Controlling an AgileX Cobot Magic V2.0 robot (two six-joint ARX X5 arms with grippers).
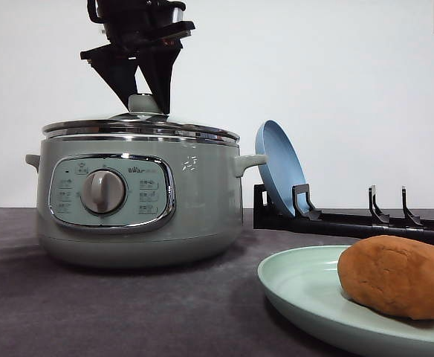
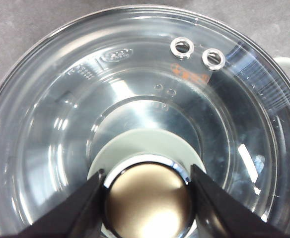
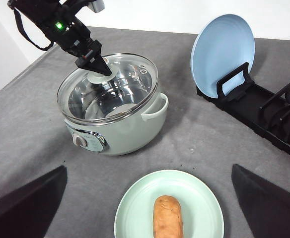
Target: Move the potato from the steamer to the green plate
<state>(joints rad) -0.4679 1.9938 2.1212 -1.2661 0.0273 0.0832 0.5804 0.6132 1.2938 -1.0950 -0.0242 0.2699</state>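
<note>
Your grey surface [image 3: 199, 134] carries everything. Largest on it is the steamer [image 1: 139, 197], which in the front view sits at about 9 o'clock from the green plate [image 1: 306, 286], its glass lid [image 2: 135, 99] seated on the rim. A black rack [image 3: 264, 111] stands at roughly 3 o'clock from the steamer in the right wrist view, with a blue plate [image 3: 223, 52] propped upright in its near slot. The green plate lies flat on the surface, well apart from the pot. The potato [image 1: 399, 277] rests on that plate, lying on its side toward the plate's 3 o'clock edge in the front view. Your left tool [image 2: 147, 196] is clamped on the lid's knob [image 2: 147, 201], a finger pressed against each side. Your right tool [image 3: 145, 208] hangs above the green plate with its fingers spread wide apart, holding nothing.
</note>
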